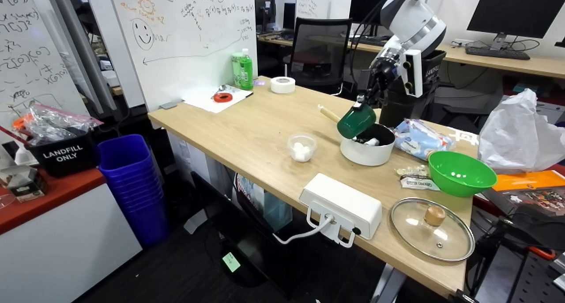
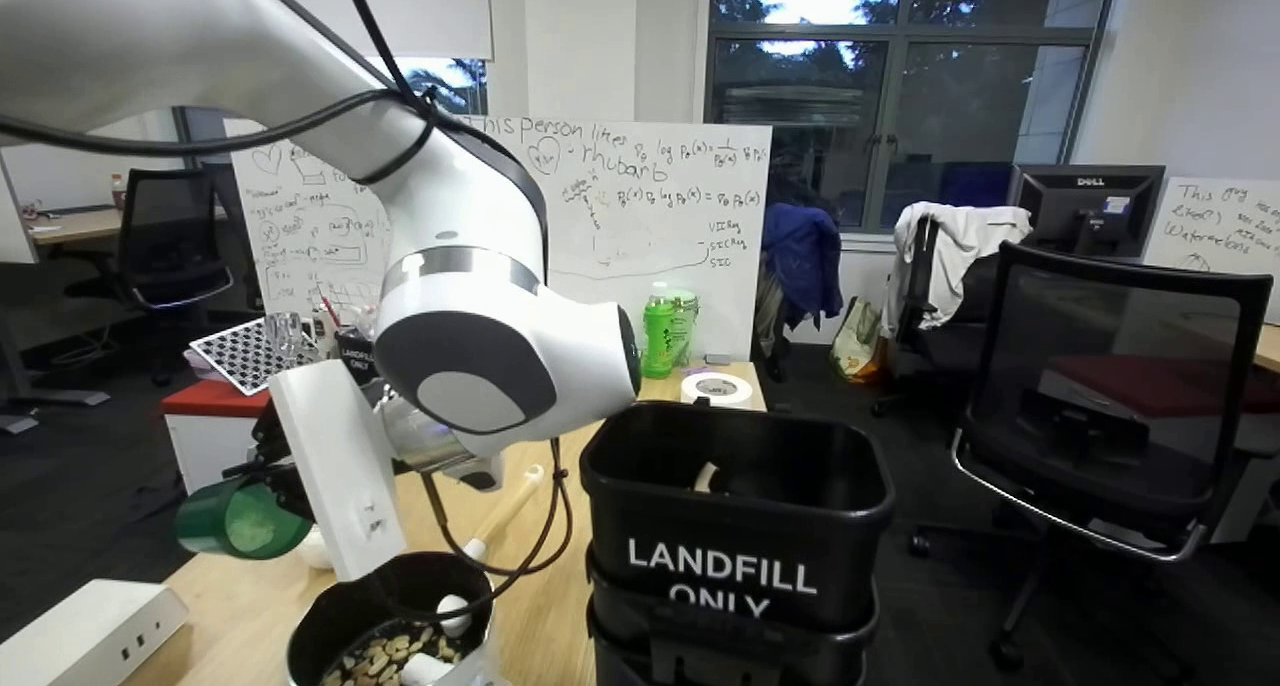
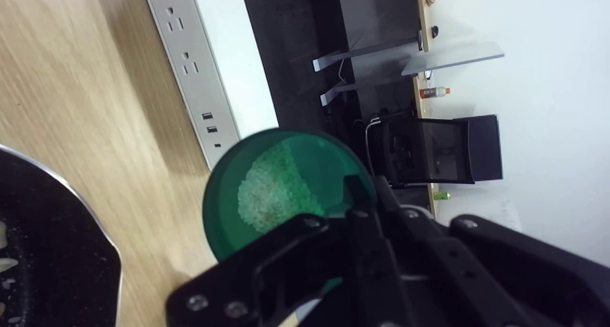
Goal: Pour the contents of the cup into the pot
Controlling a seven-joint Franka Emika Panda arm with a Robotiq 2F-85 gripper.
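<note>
The cup (image 1: 355, 122), a dark green tumbler, hangs tilted in the air with white grains (image 3: 271, 193) resembling rice inside. My gripper (image 3: 369, 186) is shut on the cup's wall, one finger inside it and one outside. Below stands the pot (image 1: 367, 155), white with a dark inside, on the table. Bare tabletop shows between cup and pot (image 3: 52, 255) in the wrist view, while in an exterior view the cup (image 2: 235, 521) appears to the left of the pot's opening. Pale flat pieces (image 2: 380, 656) and white lumps (image 2: 455, 614) lie in the pot.
A white power box (image 1: 342, 203) sits at the table edge. Around the pot are a clear tub (image 1: 301, 147) of white pieces, a packet (image 1: 419, 137), a bright green bowl (image 1: 462, 175) and a glass lid (image 1: 415, 223). Black bins (image 2: 735, 516) stand beside the table.
</note>
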